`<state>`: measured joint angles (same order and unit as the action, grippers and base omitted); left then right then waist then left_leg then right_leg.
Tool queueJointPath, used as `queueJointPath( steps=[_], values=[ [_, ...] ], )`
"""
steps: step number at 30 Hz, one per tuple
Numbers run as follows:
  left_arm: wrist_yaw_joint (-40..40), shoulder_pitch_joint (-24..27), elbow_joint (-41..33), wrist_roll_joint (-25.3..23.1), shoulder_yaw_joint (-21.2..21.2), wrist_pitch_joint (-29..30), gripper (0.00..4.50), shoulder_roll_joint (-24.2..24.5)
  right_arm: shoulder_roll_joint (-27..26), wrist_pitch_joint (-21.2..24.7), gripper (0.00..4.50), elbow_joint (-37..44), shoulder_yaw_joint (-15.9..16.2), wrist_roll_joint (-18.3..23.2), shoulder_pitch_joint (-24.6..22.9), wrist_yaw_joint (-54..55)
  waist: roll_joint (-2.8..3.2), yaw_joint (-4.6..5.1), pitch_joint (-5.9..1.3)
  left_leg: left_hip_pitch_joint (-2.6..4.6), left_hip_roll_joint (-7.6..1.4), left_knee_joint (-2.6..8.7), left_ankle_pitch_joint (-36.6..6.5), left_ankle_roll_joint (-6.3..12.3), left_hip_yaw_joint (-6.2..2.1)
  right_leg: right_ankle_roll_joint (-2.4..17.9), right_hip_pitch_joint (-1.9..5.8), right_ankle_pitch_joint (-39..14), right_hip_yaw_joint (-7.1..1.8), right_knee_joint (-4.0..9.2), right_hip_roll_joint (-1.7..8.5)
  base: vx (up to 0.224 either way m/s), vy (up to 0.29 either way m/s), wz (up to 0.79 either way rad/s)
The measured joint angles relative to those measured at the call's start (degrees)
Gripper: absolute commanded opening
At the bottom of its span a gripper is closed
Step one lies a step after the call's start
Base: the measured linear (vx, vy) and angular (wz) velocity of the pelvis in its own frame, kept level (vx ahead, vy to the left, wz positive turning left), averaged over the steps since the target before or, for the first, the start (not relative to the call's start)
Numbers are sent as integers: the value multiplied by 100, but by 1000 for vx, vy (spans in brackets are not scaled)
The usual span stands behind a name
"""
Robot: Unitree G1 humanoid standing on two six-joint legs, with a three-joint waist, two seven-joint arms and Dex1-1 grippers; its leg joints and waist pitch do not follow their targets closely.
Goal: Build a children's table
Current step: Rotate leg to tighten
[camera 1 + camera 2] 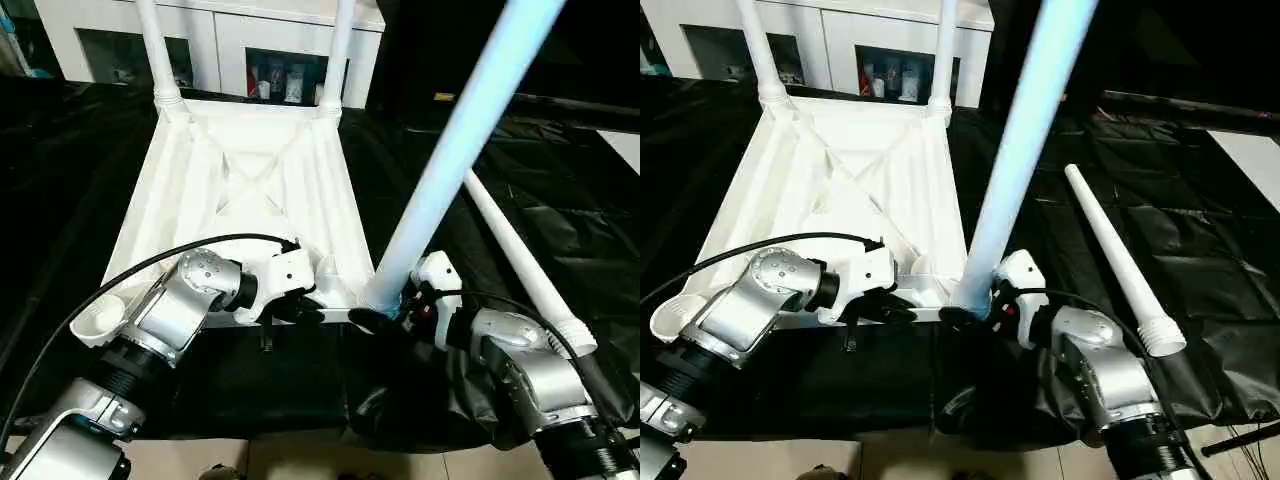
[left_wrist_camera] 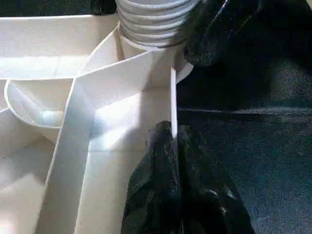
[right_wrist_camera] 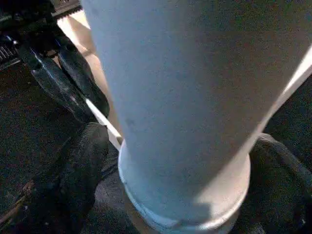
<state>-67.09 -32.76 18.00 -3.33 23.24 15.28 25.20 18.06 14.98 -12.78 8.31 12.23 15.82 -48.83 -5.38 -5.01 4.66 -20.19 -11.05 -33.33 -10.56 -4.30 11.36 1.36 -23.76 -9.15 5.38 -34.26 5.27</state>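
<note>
the left gripper's fingers (image 2: 168, 161) were clenched on the thin near rim of the table top (image 1: 250, 190), one black pad on each side of the white wall, just beside the near right corner socket. the left gripper (image 1: 300, 310) reached in from the near edge, its silver forearm bent across the near left corner of the top.

the right gripper's fingers (image 3: 80, 165) stood spread wide around the ribbed base of the upright leg (image 1: 450, 150), which sat in that same near right socket and leaned a little away from the top. the right gripper (image 1: 985, 312) came at the socket from the side opposite the left one, forearm low.

the top lay underside up on the black sheet (image 1: 560, 170), with two legs (image 1: 155, 50) standing in its far sockets. a loose leg (image 1: 1120, 260) lay on the sheet beside the top.
</note>
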Motion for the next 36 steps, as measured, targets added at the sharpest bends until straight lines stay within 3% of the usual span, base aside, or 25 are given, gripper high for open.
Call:
queueJointPath(
  steps=[6, 19, 30, 36],
  values=[
    [1, -22, 44, 0, 0, 0, 0, -8, -3, -166, 400, -209, 14, -63, 70, -28, -5, 3, -3, -1, -1, -13, 0, 0, -2, -1, -1, -1, 0, -13, 0, 0, 0, 0],
    [7, -22, 47, 0, 0, 4, 0, -6, -42, -306, 287, -370, -25, -50, 93, -38, -8, 5, -5, -1, -2, -18, 0, 0, -3, -1, -1, -1, 0, -15, 0, 0, 0, 0],
    [5, -16, 47, 12, -3, 7, 0, 1, -214, -461, 275, -420, -157, 49, -55, 82, -7, 7, -5, 0, -2, -18, 0, 0, -5, 0, 0, 0, 0, -16, 0, 0, 0, 0],
    [409, -42, 208, -47, -105, 225, 0, -236, -783, -723, 275, -925, -399, 32, 79, 928, -14, 121, -9, 17, -2, -28, 3, -5, -13, -18, 29, -9, 1, -18, 0, 0, 0, 0]
  ],
)
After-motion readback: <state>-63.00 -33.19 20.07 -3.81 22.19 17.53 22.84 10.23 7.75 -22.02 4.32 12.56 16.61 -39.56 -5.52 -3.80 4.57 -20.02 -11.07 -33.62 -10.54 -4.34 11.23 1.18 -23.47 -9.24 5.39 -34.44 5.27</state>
